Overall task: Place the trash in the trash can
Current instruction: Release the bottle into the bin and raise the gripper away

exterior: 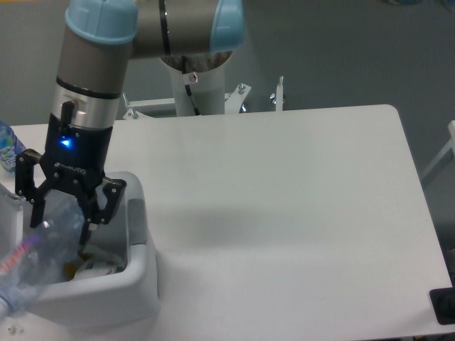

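Now we are gripping the long clear plastic bottle with the red-lettered label between our black two-finger gripper, fingers pinching its upper end. It is hanging tilted over the open large white rectangular plastic trash can, where crumpled trash is lying inside near the right wall.

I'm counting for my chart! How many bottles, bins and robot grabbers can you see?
Bottles: 2, the clear bottle in the gripper and the blue bottle at the left edge
Bins: 1, the white trash can
Grabbers: 1
Total: 4
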